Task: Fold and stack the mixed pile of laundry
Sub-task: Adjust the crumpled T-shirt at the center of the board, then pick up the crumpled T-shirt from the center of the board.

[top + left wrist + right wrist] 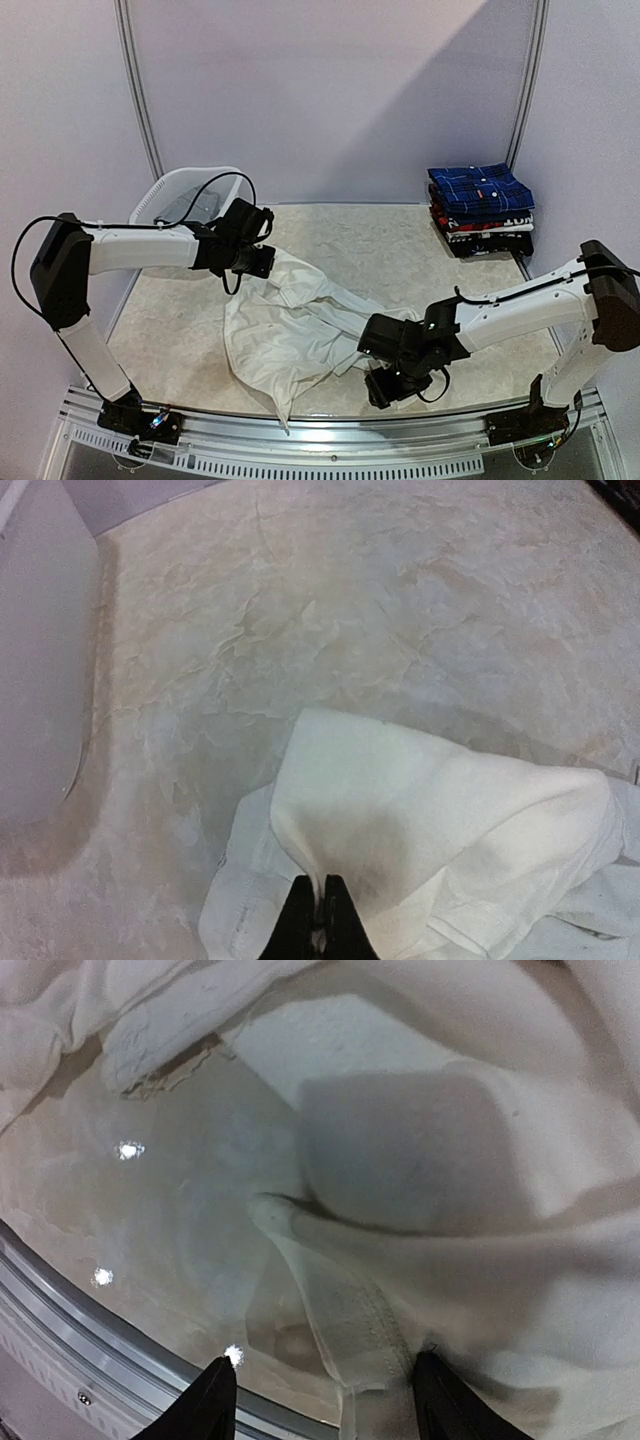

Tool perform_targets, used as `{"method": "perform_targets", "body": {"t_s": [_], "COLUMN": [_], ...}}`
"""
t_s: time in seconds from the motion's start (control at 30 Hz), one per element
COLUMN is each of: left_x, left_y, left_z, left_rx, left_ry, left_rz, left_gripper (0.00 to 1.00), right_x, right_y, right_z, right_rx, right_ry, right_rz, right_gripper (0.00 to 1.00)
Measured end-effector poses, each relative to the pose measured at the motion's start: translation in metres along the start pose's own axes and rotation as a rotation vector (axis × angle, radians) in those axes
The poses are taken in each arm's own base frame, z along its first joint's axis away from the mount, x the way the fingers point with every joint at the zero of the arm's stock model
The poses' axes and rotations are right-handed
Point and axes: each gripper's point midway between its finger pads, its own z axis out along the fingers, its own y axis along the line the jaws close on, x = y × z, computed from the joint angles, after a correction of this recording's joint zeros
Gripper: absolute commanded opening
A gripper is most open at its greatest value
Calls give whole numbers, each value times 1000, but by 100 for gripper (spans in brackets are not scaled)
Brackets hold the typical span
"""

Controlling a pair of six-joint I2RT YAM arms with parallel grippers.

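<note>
Pale marbled desk holds the crumpled plain white cloth shirt at its middle. My left hand is clamped on the shirt's far corner; my right hand stands open, the near hem lying between its fingers.

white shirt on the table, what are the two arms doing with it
The left claw is pinching a fold of the white shirt, which lies crumpled on the table. The right claw is open low over the shirt's near edge, a hem between its fingers, not gripping. Folded clothes are already stacked at the back right.
</note>
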Motion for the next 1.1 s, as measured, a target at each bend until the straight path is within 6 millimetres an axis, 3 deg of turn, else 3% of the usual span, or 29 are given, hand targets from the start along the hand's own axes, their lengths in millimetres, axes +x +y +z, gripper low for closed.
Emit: {"method": "perform_targets", "body": {"t_s": [0.17,0.37,0.5,0.6,0.73,0.9,1.0,1.1], "left_x": [4,8,11,16,20,25,27,29], "left_y": [1,2,3,4,3,2,1,0], "left_z": [1,0,0,0,1,3,4,4], "left_rx": [-1,-3,-1,3,11,22,30,35], "left_ry": [8,13,7,9,9,9,10,11], "left_rz": [2,3,-2,-5,-11,-15,-17,-20], "left_gripper": [0,0,0,0,0,0,0,0], "right_x": [-16,-20,-13,-13,-23,-37,-45,-48], "right_y": [-27,-80,-111,-121,-106,-58,-25,-8], "right_z": [-4,-11,-32,-52,-76,-94,-92,-72], "right_rx": [-57,76,185,209,131,41,3,7], "right_ry": [-20,-28,-38,-67,-129,-209,-240,-240], "right_rz": [101,147,152,164,168,146,143,186], "right_gripper": [61,63,62,58,58,54,50,45]}}
